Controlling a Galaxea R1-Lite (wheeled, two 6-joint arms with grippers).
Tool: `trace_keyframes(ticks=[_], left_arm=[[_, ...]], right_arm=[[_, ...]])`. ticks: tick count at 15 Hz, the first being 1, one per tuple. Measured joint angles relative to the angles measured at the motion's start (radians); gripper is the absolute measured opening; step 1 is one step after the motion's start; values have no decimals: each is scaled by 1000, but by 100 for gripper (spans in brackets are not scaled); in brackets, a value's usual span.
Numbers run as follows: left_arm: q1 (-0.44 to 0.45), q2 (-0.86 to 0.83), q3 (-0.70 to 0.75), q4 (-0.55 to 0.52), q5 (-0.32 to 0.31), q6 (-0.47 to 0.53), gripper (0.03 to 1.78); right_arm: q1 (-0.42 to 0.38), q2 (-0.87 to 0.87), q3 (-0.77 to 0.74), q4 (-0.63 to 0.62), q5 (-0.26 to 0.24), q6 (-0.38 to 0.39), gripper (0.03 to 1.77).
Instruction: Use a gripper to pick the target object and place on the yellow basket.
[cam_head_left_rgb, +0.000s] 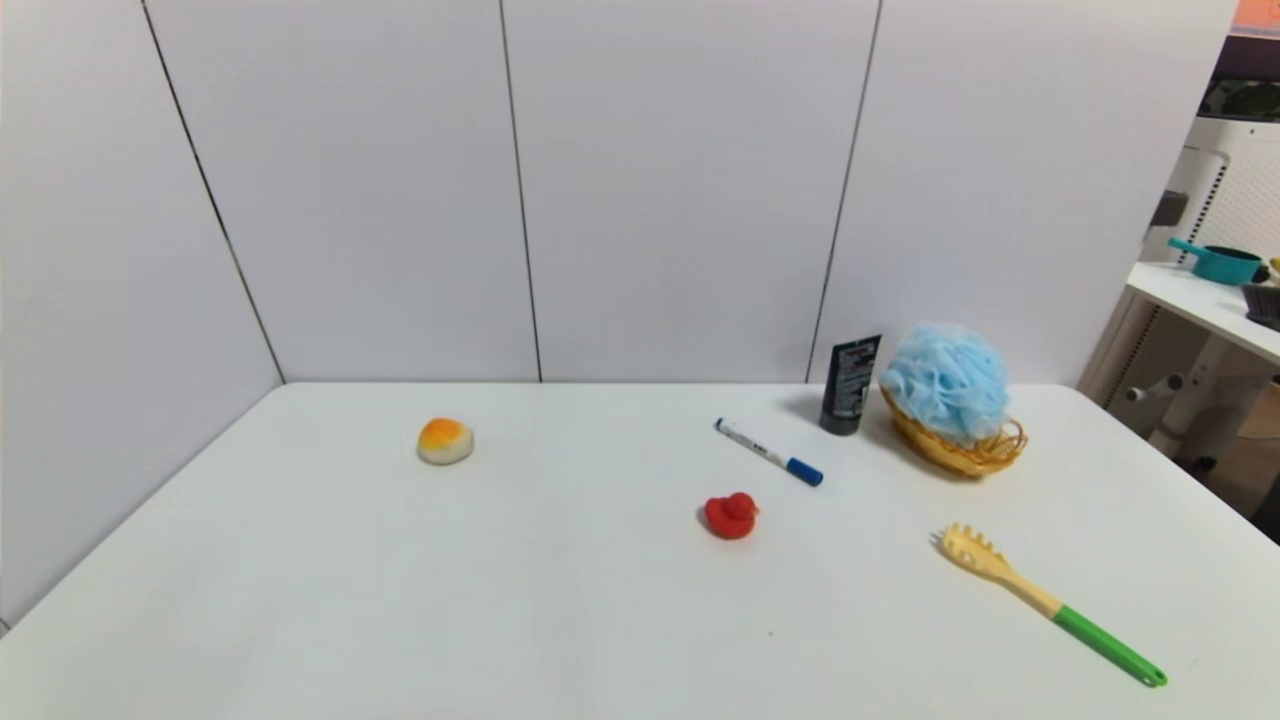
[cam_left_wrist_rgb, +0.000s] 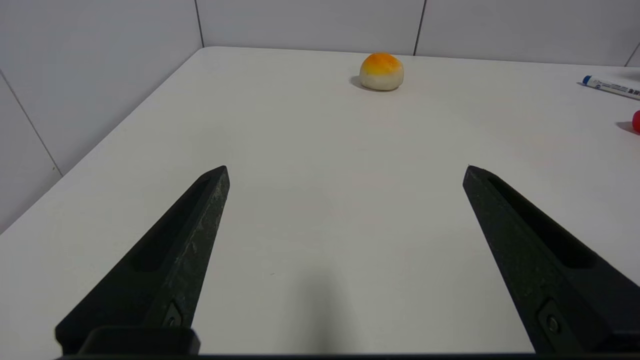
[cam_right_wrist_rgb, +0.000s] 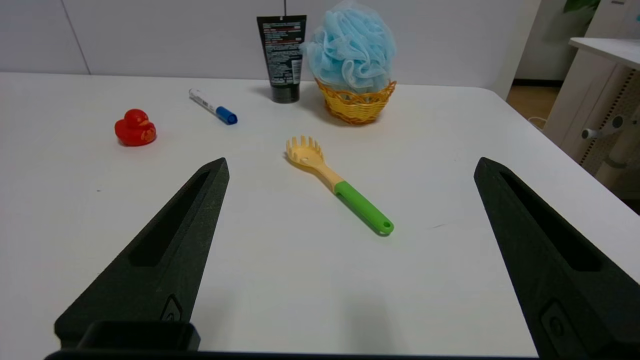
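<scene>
The light-blue mesh bath pouf (cam_head_left_rgb: 946, 380) (cam_right_wrist_rgb: 351, 46) rests in the orange-yellow wicker basket (cam_head_left_rgb: 958, 449) (cam_right_wrist_rgb: 356, 103) at the table's back right. No arm shows in the head view. In the right wrist view, my right gripper (cam_right_wrist_rgb: 350, 165) is open over bare table near the front, well short of the basket, with nothing between its fingers (cam_right_wrist_rgb: 170, 245). My left gripper (cam_left_wrist_rgb: 346, 169) is also open and holds nothing, raised over the left part of the table.
A black tube (cam_head_left_rgb: 850, 385) stands next to the basket. A blue-capped marker (cam_head_left_rgb: 768, 452), a red rubber duck (cam_head_left_rgb: 730, 515), a yellow pasta spoon with green handle (cam_head_left_rgb: 1050, 603) and an orange-topped bun (cam_head_left_rgb: 445, 441) lie on the white table (cam_head_left_rgb: 500, 600). Wall panels stand behind and left.
</scene>
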Motion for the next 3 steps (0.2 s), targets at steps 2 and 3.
trace_keyframes(ticks=[2, 3], left_arm=[[0, 0, 0, 0, 0, 0, 169], [0, 0, 0, 0, 0, 0, 169]], right_arm=[[0, 0, 0, 0, 0, 3, 169], [0, 0, 0, 0, 1, 0, 169]])
